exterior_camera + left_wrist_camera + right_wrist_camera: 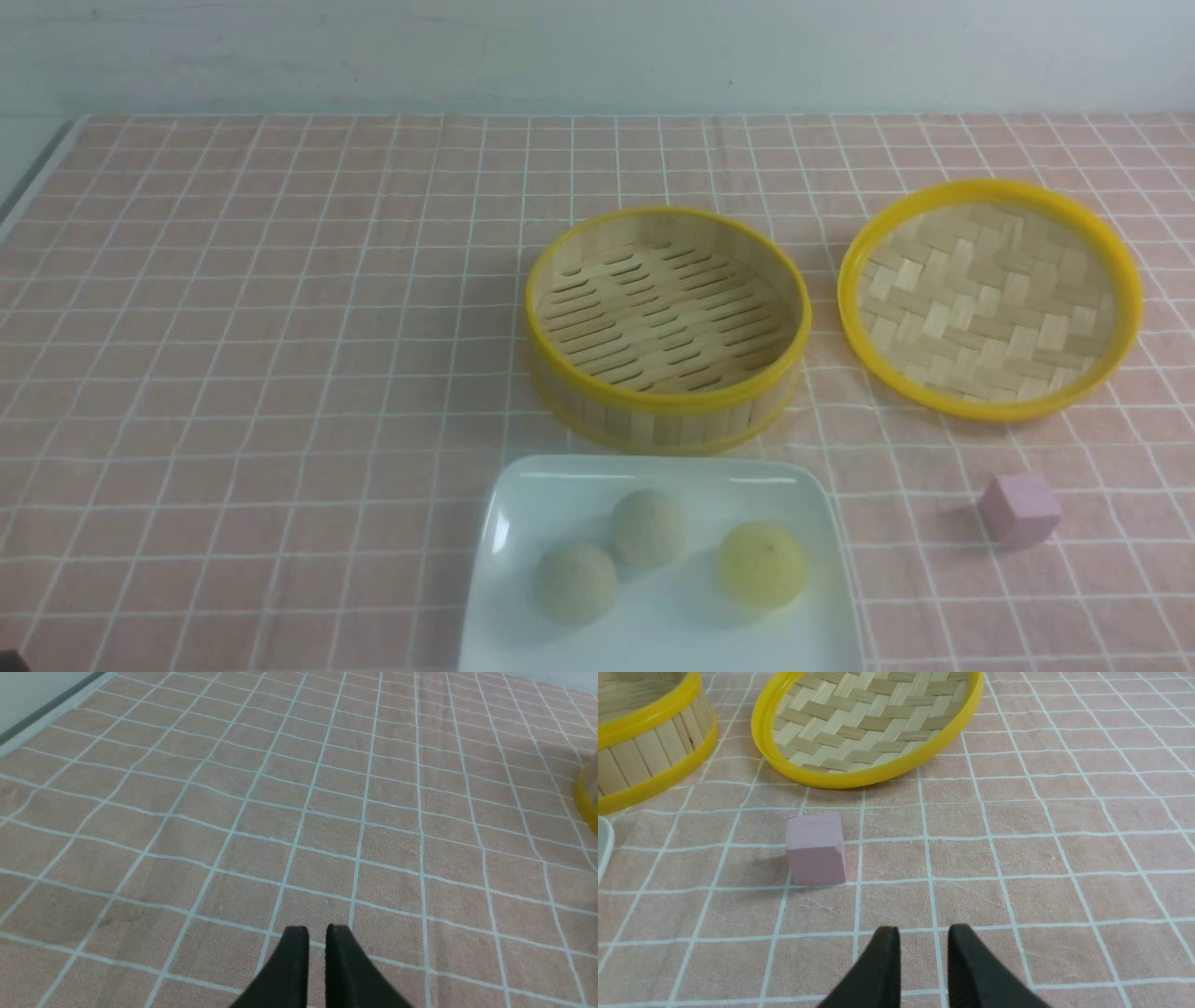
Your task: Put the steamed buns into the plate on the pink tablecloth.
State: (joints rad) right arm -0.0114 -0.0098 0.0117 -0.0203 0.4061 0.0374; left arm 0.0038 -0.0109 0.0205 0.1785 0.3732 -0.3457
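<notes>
Three steamed buns lie in the white square plate at the front centre of the pink tablecloth: two beige ones and a yellow one. Neither gripper shows in the front view. In the left wrist view my left gripper hangs over bare cloth, fingertips almost together, empty. In the right wrist view my right gripper hangs over bare cloth with a narrow gap, empty. The plate's edge shows there; the buns do not.
An empty round bamboo steamer stands just behind the plate; it shows in the right wrist view and its rim in the left wrist view. Its woven lid lies to the right. A small pink cube sits front right.
</notes>
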